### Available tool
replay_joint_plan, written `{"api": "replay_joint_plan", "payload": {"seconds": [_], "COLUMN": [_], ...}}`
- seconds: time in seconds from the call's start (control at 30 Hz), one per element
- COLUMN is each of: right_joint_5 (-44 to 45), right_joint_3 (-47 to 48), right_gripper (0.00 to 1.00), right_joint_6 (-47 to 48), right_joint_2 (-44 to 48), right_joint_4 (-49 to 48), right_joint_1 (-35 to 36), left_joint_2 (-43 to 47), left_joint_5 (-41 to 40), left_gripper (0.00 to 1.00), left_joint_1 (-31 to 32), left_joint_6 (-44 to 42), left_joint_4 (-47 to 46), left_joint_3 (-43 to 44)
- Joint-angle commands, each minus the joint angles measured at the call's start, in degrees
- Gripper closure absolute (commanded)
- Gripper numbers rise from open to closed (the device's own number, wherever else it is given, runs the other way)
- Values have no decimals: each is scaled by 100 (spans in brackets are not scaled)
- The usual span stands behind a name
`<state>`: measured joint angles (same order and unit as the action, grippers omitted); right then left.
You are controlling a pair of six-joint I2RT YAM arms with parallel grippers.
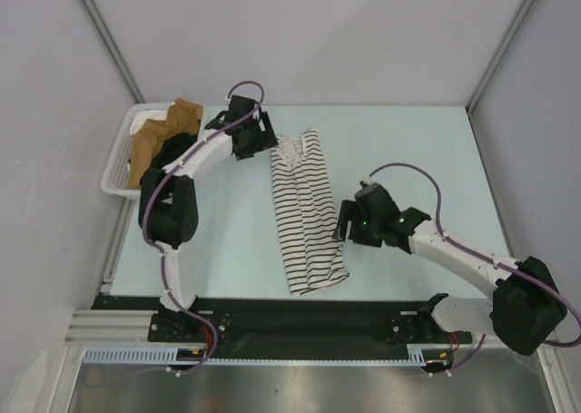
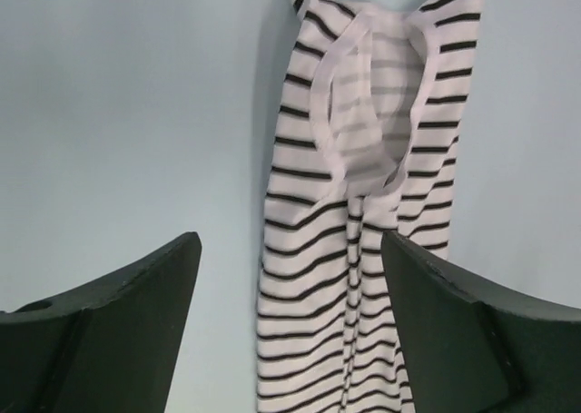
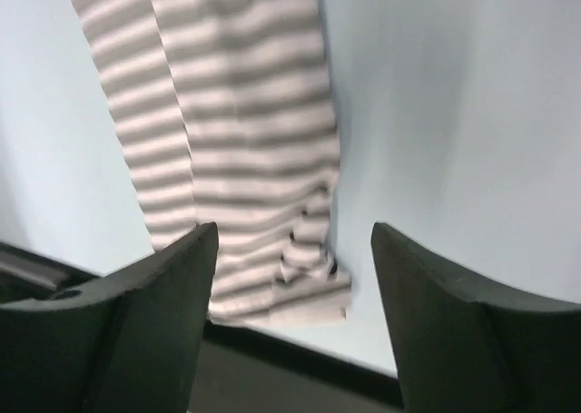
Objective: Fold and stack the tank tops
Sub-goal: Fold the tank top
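The striped tank top point(image 1: 307, 213) lies on the table as a long narrow strip, folded lengthwise, with its neck end far and its hem near. My left gripper point(image 1: 265, 142) is open and empty just left of the neck end. In the left wrist view the neck and straps point(image 2: 368, 132) show between and beyond the open gripper point(image 2: 290, 277). My right gripper point(image 1: 347, 222) is open and empty just right of the strip's lower part. The right wrist view point(image 3: 295, 250) shows the rumpled hem point(image 3: 304, 286) below it. A black cloth point(image 1: 174, 148), perhaps the black tank top, lies in the basket.
A white basket point(image 1: 116, 172) stands at the table's far left, holding brown cloth point(image 1: 168, 127) and some white cloth beside the black one. The left arm reaches over its right side. The table's black front rail point(image 3: 272, 368) lies just past the hem.
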<state>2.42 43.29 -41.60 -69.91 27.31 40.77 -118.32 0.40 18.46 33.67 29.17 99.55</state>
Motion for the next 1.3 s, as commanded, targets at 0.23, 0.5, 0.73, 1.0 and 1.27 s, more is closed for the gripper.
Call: {"api": "replay_joint_plan", "payload": {"seconds": [0.23,0.5,0.73,1.0,1.27], "right_joint_5": [-2015,-2675,-3176,-3177,-2870], "right_joint_3": [1908,3272,4327,4952,5752], "right_gripper": [41,39,40,58,100], "right_joint_6": [1366,1146,1094,891,619], "right_joint_2": [-2358,-4292,-5567,-6315,-6904], "right_joint_4": [-1517,-2053,-2107,-2239,-2203], "right_joint_1": [-1774,-2266,-2469,-2478,-2574], "left_joint_2": [2374,2516,1612,408,-761], "left_joint_5": [504,636,592,1014,1049], "left_gripper": [26,37,43,71,97], "left_joint_1": [369,527,405,149,-114], "left_joint_6": [341,869,764,860,782], "left_joint_4": [-1799,-2785,-2548,-2523,-1854], "left_joint_3": [-4064,-5121,-4181,-2971,-1221]}}
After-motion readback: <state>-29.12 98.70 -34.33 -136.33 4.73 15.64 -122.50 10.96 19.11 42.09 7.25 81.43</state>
